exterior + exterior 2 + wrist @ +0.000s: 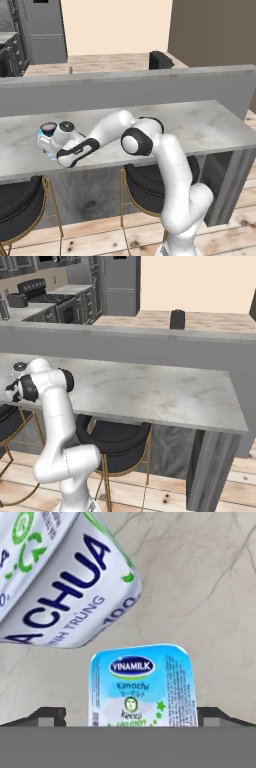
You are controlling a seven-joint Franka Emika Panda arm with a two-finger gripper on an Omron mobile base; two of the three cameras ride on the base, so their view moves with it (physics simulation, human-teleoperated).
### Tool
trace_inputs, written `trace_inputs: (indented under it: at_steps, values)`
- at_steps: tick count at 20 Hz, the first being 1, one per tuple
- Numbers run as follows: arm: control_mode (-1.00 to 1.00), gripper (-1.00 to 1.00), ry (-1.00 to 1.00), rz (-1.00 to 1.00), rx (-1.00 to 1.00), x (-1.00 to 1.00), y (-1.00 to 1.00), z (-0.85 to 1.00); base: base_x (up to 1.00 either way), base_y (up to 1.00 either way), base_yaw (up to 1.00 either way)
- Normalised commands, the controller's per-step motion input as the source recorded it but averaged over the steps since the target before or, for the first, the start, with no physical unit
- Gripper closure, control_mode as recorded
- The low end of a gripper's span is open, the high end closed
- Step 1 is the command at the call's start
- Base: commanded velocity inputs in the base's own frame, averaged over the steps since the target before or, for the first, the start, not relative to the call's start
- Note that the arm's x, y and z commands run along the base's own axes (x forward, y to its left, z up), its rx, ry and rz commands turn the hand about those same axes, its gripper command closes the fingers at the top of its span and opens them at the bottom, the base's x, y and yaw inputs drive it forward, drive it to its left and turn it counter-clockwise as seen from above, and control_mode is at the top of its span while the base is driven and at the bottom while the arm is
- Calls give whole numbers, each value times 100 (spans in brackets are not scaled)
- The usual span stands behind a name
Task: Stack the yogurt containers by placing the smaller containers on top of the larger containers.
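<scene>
Hand view, tiny pale-blue pack (142, 684) with Vinamilk label, beside larger white tub (65, 577)

I see the tiny pack (142, 684) lying on the counter (210, 587) between my spread fingertips (50, 716); the big tub (65, 577) sits just beyond it, to the left, nearly touching

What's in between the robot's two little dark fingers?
In the hand view, the small pale-blue-and-white yogurt pack lies on the marble counter between the open gripper fingertips.
</scene>
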Motion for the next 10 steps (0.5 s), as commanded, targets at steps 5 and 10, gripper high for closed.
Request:
trace_inputs:
  at_steps: [5,10]
  values:
    - [-100,-100,0,0,-2,16,0,-31,0,0,0]
    - [-100,-100,0,0,-1,4,0,-35,0,0,0]
